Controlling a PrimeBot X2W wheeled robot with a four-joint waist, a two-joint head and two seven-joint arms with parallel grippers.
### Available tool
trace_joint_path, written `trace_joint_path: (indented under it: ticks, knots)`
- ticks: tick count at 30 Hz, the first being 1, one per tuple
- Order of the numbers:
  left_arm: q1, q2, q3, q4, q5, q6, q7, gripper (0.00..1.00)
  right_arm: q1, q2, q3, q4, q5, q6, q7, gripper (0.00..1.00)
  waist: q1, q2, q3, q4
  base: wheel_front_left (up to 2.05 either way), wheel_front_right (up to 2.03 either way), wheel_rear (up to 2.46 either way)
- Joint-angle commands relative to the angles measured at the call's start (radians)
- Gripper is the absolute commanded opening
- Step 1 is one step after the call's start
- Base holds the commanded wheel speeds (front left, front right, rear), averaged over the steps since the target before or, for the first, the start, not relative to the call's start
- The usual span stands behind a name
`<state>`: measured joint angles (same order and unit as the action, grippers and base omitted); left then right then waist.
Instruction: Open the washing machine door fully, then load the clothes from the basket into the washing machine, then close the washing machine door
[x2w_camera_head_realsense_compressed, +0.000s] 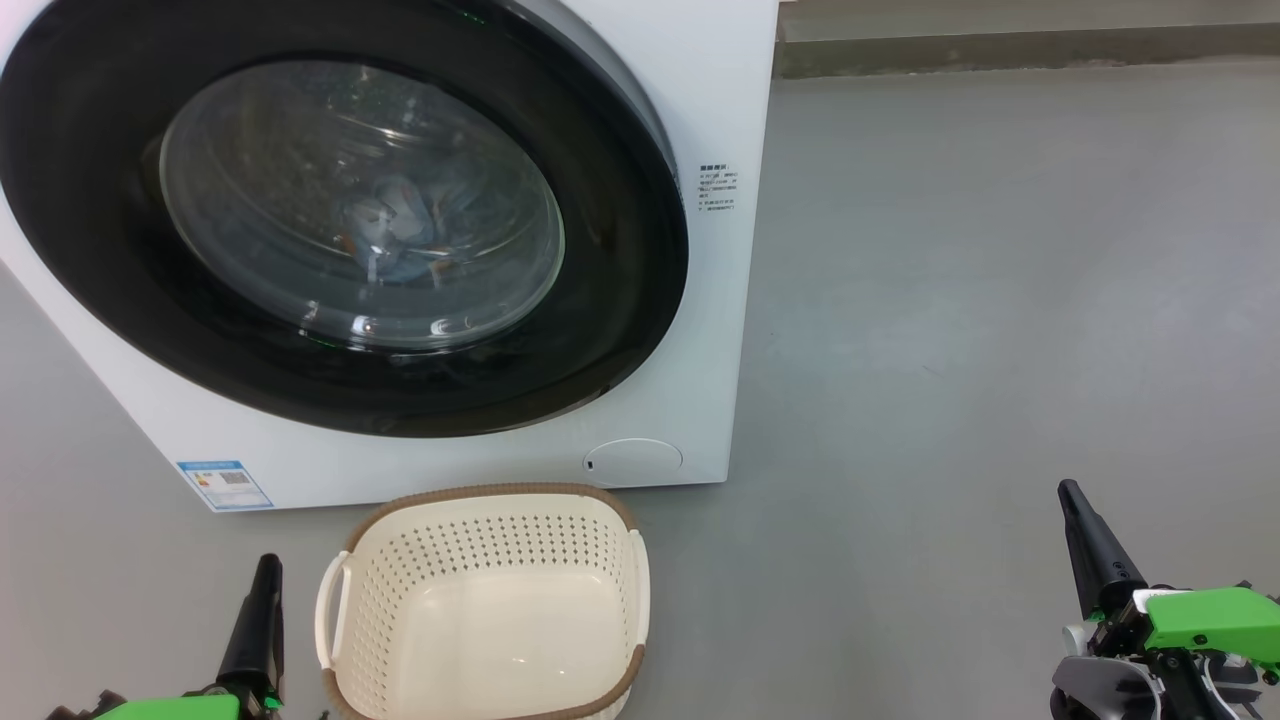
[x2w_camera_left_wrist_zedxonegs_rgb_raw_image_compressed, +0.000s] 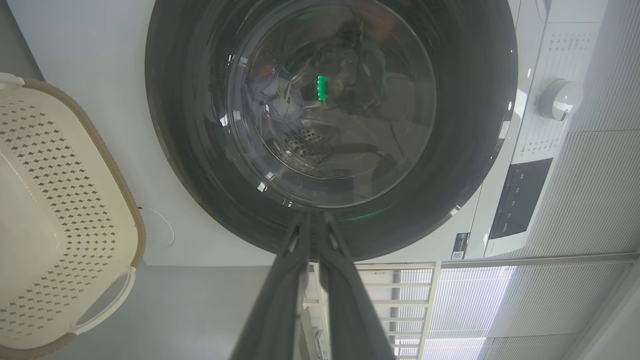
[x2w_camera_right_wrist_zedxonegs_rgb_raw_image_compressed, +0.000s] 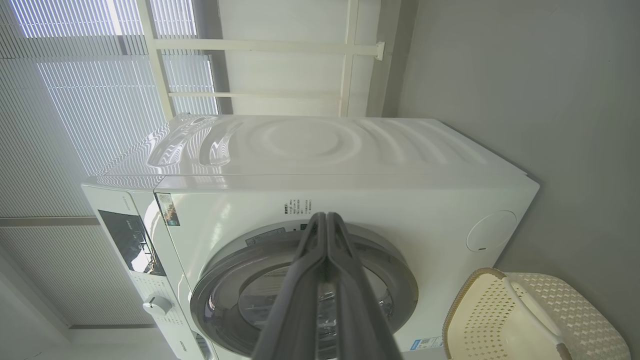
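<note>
At the lower left of the head view, the left gripper (x2w_camera_head_realsense_compressed: 268, 566) has its two dark fingers pressed together around nothing. They stand nearly upright in the picture and point toward the washing machine (x2w_camera_head_realsense_compressed: 450, 470). The big white washing machine sits at an angle to the camera. Its front faces the robot, and a small blue label (x2w_camera_head_realsense_compressed: 223, 484) is on its lower left corner. The round door (x2w_camera_head_realsense_compressed: 620, 250) lies shut and flat against that front, with its black ring and domed glass turned toward the robot. The clothes (x2w_camera_head_realsense_compressed: 395, 225) are behind the glass, inside the drum, as a crumpled light blue bundle. The bundle is too rumpled and too blurred by reflections to show a long axis. The basket (x2w_camera_head_realsense_compressed: 490, 492) stands upright on the floor (x2w_camera_head_realsense_compressed: 1000, 300) just in front of the washing machine, below the door and near the left gripper. Its mouth faces up, its bare cream bottom shows, and its handles are to the left and right. The picture edge cuts off its near end, so its long axis cannot be told. A round flap (x2w_camera_head_realsense_compressed: 632, 460) sits on the washing machine's lower right corner, just above the basket's far rim. At the lower right, well apart from the basket, the right gripper (x2w_camera_head_realsense_compressed: 1070, 492) also has its fingers together around nothing. They lean up and to the left over the grey floor.
</note>
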<state>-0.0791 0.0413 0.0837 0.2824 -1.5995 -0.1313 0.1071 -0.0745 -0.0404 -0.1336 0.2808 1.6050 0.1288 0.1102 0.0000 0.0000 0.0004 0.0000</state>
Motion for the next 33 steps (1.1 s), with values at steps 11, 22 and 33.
trace_joint_path:
  ticks: [11, 22, 33]
  knots:
    - [-0.037, 0.009, 0.032, -0.03, -0.008, 0.001, 0.007, 0.0, -0.041, -0.01, 0.018, -0.03, 0.002, 0.002, 0.004, 0.0, 0.0, 0.0, 0.0, 0.0, 0.0, 0.0, 0.0]
    - [-0.036, 0.009, 0.032, -0.03, -0.008, 0.001, 0.007, 0.0, -0.041, -0.01, 0.018, -0.03, 0.002, 0.002, 0.004, 0.0, 0.0, 0.0, 0.0, 0.0, 0.0, 0.0, 0.0]
    - [-0.036, 0.009, 0.032, -0.031, -0.008, 0.001, 0.007, 0.0, -0.041, -0.01, 0.018, -0.03, 0.002, 0.002, 0.004, 0.0, 0.0, 0.0, 0.0, 0.0, 0.0, 0.0, 0.0]
